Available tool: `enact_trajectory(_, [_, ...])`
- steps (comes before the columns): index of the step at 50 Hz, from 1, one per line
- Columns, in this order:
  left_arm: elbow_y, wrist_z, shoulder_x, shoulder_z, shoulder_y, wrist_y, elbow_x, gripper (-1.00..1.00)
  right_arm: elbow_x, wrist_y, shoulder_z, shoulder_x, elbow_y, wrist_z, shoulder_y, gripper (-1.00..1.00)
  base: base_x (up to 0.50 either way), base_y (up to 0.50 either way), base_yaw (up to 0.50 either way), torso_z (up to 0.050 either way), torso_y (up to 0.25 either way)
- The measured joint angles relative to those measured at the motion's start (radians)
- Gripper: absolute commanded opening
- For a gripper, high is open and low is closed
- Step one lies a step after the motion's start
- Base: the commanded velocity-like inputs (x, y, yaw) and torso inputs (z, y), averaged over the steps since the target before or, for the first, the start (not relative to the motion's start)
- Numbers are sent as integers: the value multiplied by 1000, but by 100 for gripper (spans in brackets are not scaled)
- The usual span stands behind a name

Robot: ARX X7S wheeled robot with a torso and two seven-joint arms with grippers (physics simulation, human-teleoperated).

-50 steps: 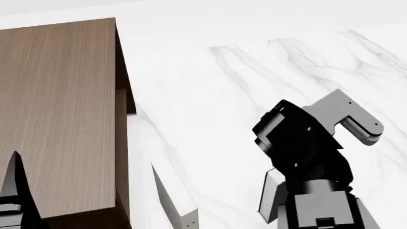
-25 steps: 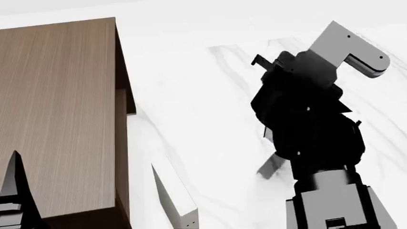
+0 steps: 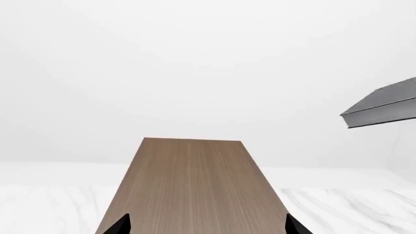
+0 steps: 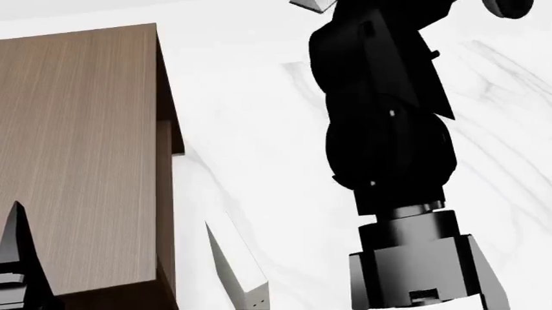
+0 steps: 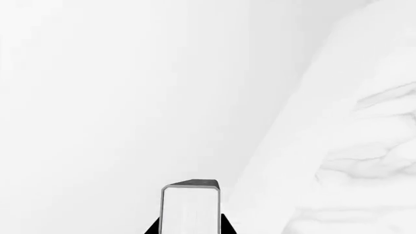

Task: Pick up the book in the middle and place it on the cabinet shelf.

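Book (image 3: 383, 104) hangs in open air in the left wrist view, a thick slab with a grey cover and a darker edge, tilted and well above the marble, off to one side of the cabinet shelf (image 3: 193, 185). The right wrist view shows the same book (image 5: 190, 209) end-on: a pale, smooth face framed by a thin dark cover with rounded corners, with the right gripper (image 5: 189, 228) clamped on it, its black fingers (image 5: 153, 229) pressed against both sides. In the head view only a small grey corner of the book (image 4: 312, 5) peeks out at the top edge, behind the raised black bulk of the right arm (image 4: 386, 123), and the hold itself is hidden there. The cabinet shelf (image 4: 77, 161) is a boxy block with a flat top of light brown, straight-grained wood and darker brown sides. The tabletop (image 4: 258, 129) is glossy white marble with faint grey veins. A pale off-white book (image 4: 237, 268) lies on it just beside the cabinet, showing tiny dots on its near end; neither wrist view shows it. The left gripper (image 3: 206, 225) looks along the cabinet top, its two dark fingers (image 3: 118, 226) set wide apart with nothing between them; in the head view one black pointed finger (image 4: 19, 255) shows at the lower left corner.
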Motion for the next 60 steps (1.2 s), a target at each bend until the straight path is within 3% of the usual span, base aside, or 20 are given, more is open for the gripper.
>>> enact_trajectory(11, [0,1,-1,2,4,3,5,100,197,-37,10,-14,-106,-35,-15,-100,0,0,0,0,1])
enact_trajectory(32, [-1,3,0,7,4,1,4,100,609,128,-56,-20,-179,-6,21,-100,0,0,0,0,1])
enact_trajectory(60, [10,-6,-7,5,2,-1,-6,100,1001,97,-426,-27,-220,-27,79,-100,0,0,0,0,1])
